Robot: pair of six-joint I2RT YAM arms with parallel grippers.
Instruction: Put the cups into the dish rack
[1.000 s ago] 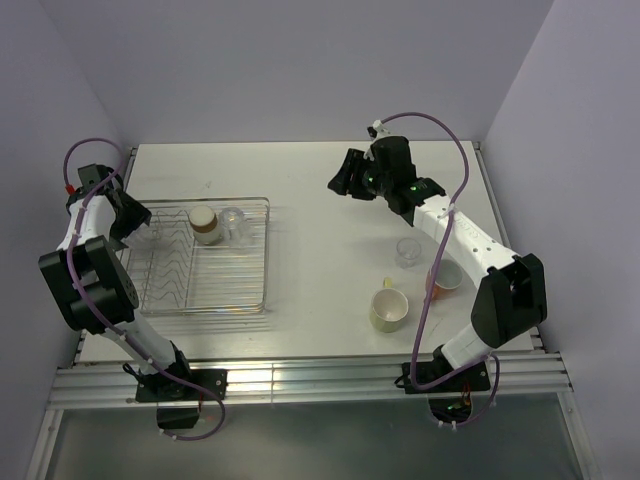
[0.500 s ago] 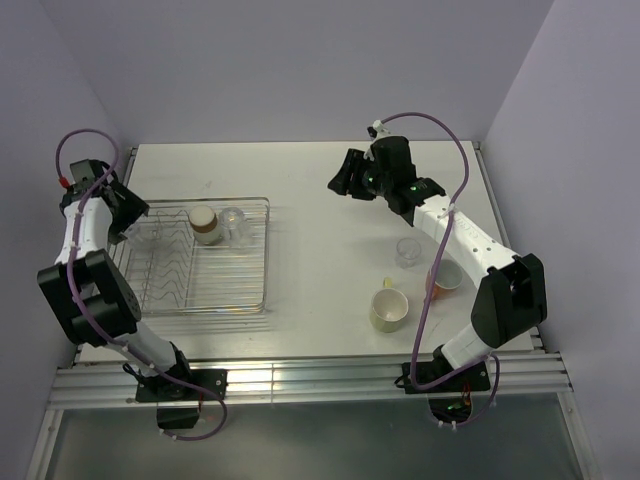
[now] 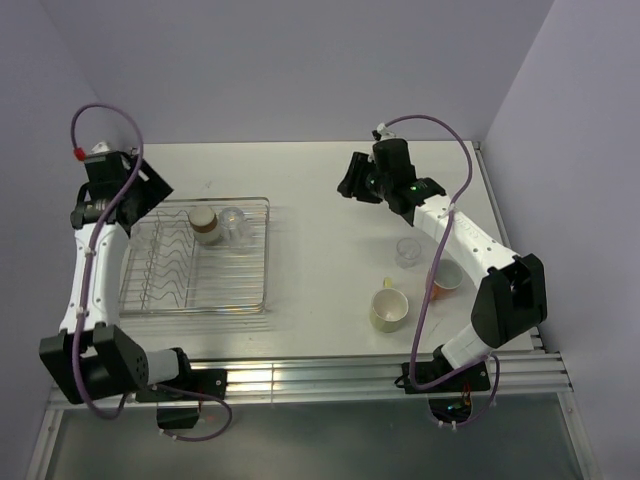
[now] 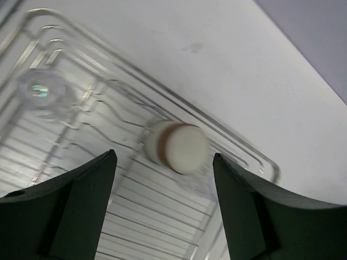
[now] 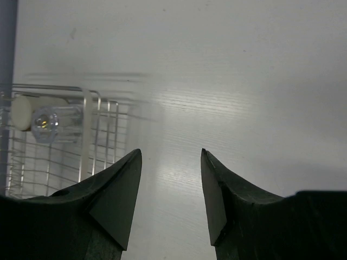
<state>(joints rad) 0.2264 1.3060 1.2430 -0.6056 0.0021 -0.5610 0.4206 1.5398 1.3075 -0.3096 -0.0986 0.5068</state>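
Left wrist and right wrist show jaws apart; brown-and-cream cup (image 4: pixel 178 147) and clear tumbler (image 4: pixel 40 90) sit in the dish rack (image 3: pixel 160 288)

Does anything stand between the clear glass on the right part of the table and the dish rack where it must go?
Nothing visible does. Only bare table lies between the clear glass and the dish rack. The yellow-green mug and the orange mug stand on its near side, off that path.

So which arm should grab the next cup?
Right. The open, empty right gripper is on the side where the clear tumbler, salmon mug and yellow-green mug wait on the table; the left gripper hovers at the dish rack, far from them.
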